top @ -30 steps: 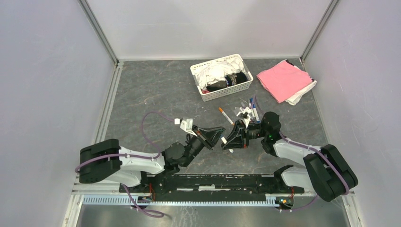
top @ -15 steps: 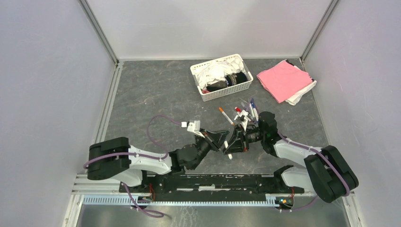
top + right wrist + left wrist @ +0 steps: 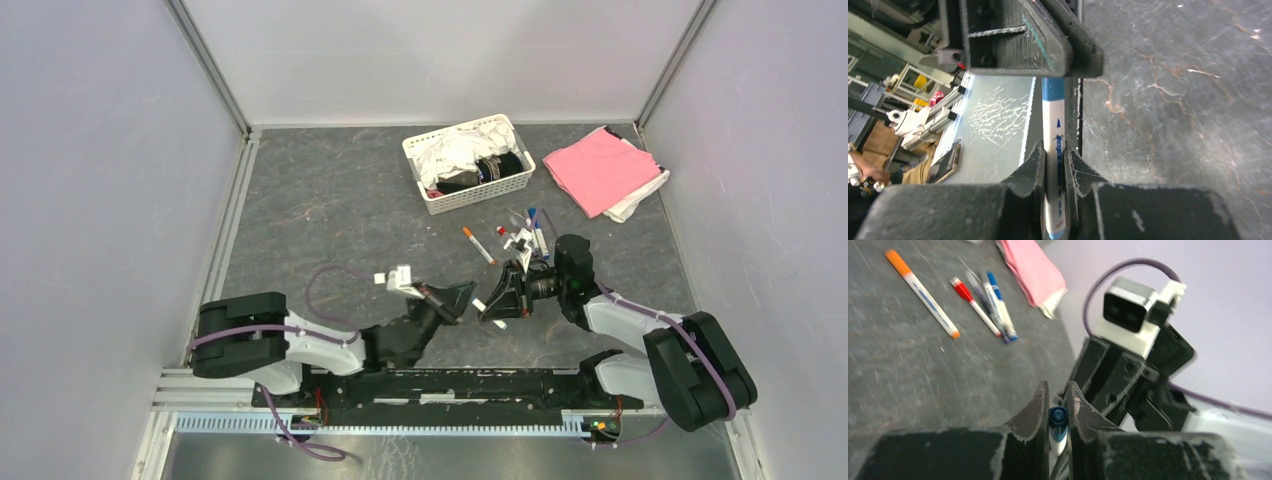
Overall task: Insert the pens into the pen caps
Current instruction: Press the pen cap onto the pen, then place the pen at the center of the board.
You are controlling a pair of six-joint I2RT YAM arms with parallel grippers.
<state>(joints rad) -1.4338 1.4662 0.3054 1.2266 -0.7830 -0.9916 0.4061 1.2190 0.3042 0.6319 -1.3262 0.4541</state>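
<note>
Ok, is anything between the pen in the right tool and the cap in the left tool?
Nothing visible. The blue-ended pen in the right tool runs straight to the left tool, which grips the blue cap. The pen's blue end already meets that tool's fingers.

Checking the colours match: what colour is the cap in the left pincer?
The cap is blue; the left wrist view shows it best.

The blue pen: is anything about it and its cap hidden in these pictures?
Left wrist view: the left gripper pinches the blue cap, so only its end shows, and the picture is blurred.
Right wrist view: the blue pen in the right gripper runs behind the left gripper's fingers, hiding its tip.
Top view: pen and cap are too small to tell whether they have joined.
</note>
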